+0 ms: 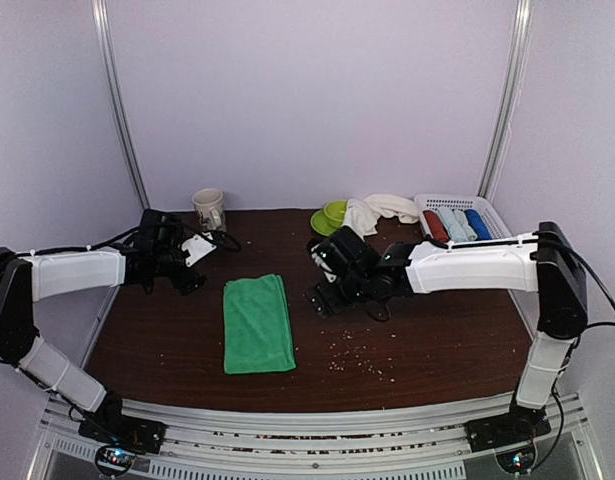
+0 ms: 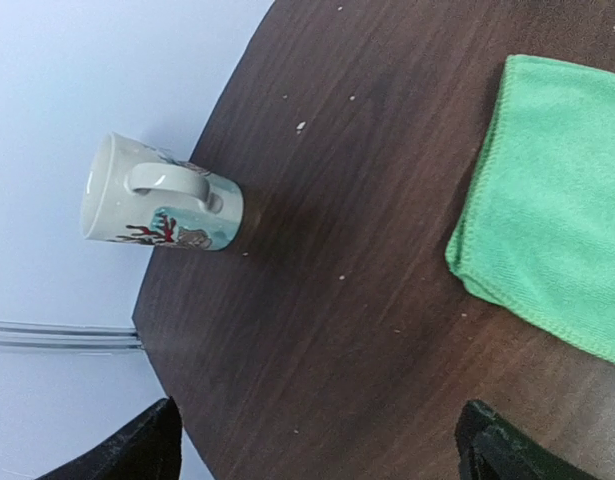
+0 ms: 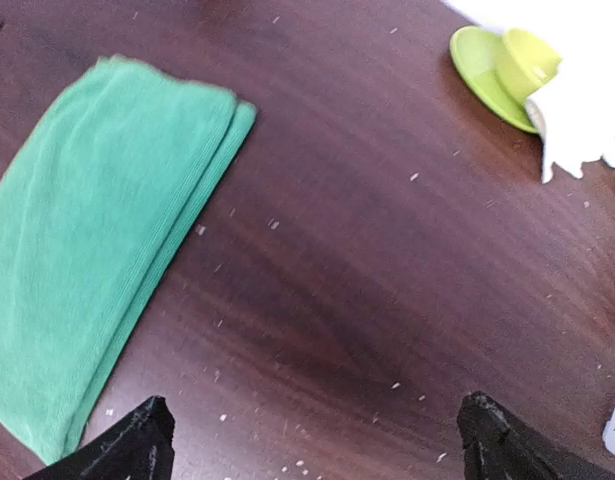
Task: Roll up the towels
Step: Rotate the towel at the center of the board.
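Note:
A bright green towel [image 1: 257, 322] lies folded flat on the dark wooden table. It also shows in the left wrist view [image 2: 557, 210] and the right wrist view [image 3: 97, 240]. A cream-white towel [image 1: 379, 210] lies crumpled at the back by the basket, and its edge shows in the right wrist view [image 3: 582, 125]. My left gripper [image 1: 187, 280] is open and empty, left of the green towel. My right gripper [image 1: 322, 298] is open and empty, just right of the green towel. Both hover above bare table [image 2: 317, 470] [image 3: 312, 465].
A printed mug [image 1: 209, 209] stands at the back left, seen lying sideways in the left wrist view [image 2: 162, 195]. A green cup on a saucer [image 1: 332, 215] sits at the back. A white basket [image 1: 492, 218] holds red, pale blue and dark blue towel rolls. Crumbs dot the table [image 1: 362, 355].

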You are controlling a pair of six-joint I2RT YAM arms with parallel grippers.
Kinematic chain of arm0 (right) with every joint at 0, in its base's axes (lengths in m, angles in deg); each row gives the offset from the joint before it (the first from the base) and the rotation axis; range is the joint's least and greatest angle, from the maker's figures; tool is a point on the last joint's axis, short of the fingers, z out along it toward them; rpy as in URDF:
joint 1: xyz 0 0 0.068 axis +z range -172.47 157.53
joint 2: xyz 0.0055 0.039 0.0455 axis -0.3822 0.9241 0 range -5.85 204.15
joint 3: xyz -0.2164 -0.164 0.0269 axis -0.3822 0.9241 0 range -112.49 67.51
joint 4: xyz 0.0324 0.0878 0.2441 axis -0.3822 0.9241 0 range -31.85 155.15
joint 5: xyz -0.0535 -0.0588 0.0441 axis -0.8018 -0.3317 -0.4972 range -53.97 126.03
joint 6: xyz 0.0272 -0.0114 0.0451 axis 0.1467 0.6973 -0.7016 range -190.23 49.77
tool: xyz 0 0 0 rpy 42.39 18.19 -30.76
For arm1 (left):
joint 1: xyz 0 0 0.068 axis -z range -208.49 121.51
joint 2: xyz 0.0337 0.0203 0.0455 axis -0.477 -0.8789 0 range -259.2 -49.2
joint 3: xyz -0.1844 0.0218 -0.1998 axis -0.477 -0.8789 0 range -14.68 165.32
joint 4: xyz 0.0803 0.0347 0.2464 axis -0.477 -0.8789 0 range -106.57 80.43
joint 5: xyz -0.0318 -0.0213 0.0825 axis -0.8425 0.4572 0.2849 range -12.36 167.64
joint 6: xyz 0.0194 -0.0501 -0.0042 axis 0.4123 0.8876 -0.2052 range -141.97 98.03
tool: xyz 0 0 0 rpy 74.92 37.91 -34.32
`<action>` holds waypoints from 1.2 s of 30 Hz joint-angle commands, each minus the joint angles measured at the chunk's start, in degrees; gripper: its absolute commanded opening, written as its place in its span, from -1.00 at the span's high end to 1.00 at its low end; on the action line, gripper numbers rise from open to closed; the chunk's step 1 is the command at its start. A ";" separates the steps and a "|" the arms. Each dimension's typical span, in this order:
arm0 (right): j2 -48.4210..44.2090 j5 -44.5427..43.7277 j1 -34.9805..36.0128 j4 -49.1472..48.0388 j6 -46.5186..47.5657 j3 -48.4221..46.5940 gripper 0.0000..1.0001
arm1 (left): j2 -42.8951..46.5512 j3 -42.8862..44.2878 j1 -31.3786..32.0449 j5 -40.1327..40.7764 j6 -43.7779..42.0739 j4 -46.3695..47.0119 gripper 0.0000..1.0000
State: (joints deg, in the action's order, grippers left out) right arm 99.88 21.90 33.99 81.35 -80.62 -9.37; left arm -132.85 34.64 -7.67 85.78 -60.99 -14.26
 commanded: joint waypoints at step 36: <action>36.12 -9.12 -3.08 -1.54 0.24 -39.12 -0.91 | -1.13 -4.57 0.32 0.65 4.58 5.57 -0.96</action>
State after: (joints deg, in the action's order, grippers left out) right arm 134.90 13.05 30.91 80.58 -80.88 -47.42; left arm -135.59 30.57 -7.43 86.59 -55.95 -10.63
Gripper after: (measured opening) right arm 0.958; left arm 0.978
